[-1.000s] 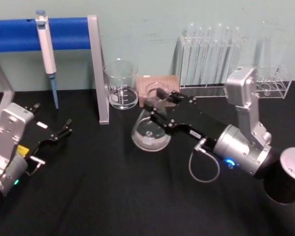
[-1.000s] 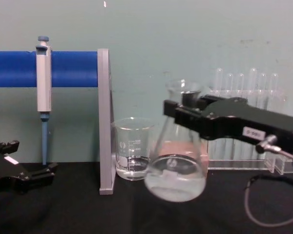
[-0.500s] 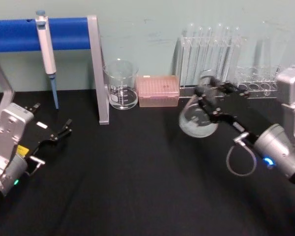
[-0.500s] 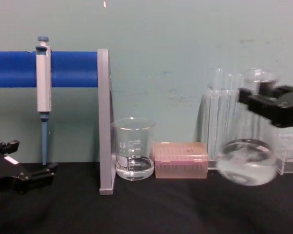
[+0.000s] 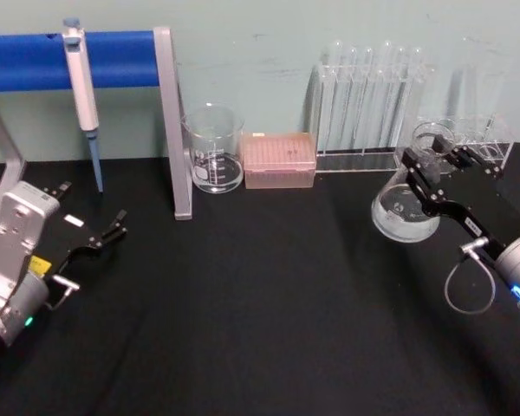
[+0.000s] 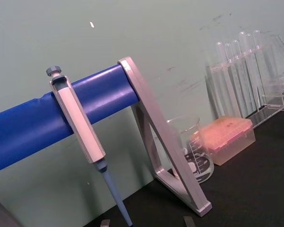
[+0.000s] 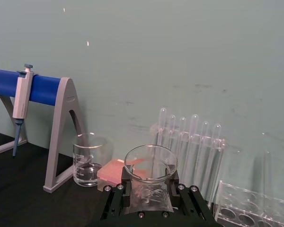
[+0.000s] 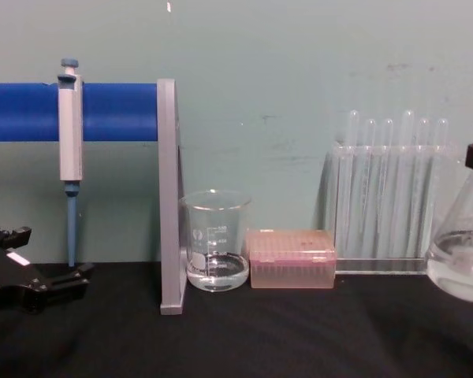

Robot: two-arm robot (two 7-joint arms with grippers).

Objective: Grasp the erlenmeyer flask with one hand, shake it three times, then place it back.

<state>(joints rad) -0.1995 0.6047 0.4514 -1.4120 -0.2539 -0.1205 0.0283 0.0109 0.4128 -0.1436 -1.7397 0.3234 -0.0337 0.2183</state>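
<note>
1. Right gripper (image 5: 430, 166) clamped on the neck of the erlenmeyer flask (image 5: 405, 214), far right, near the test-tube rack (image 5: 357, 159).
2. Advise shallow shakes — liquid inside, glassware close.
3. Left gripper (image 5: 94, 227) parked left, jaws apart.

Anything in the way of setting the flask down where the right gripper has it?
Nothing visible. The right gripper holds the erlenmeyer flask by its neck over bare table; test tube racks stand behind it. Left gripper parked far left.
</note>
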